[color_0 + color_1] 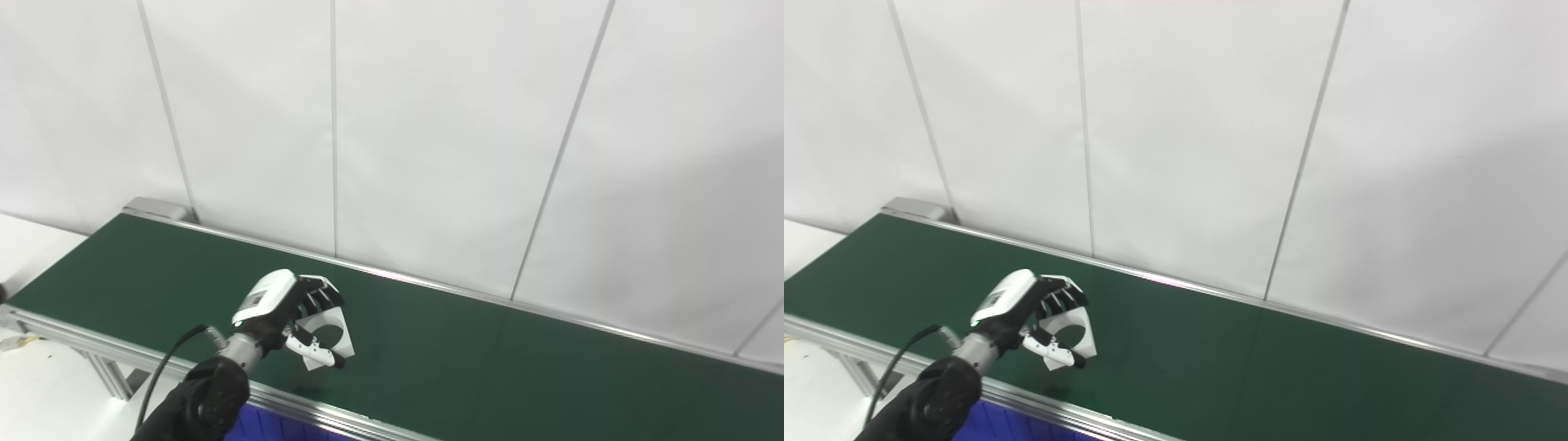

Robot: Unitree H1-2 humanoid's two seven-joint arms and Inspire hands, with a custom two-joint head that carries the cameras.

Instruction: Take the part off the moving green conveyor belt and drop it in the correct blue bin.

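My left hand [288,309] reaches over the near side of the green conveyor belt [490,355]. Its fingers are curled over the top of a white flat part [331,337] with a round hole, and its thumb [318,352] presses the part's lower edge. The part is tilted up in the hand; it is lifted clear of the belt. The same hand [1026,309] and part [1072,334] show in the right eye view. A strip of blue bin [275,429] shows under the belt's near rail, below the arm. My right hand is not in view.
The belt's silver near rail [343,419] runs along the bottom, its far rail [429,283] against the white panel wall. A white table surface [37,380] lies at the left, with the belt's metal leg frame [110,376].
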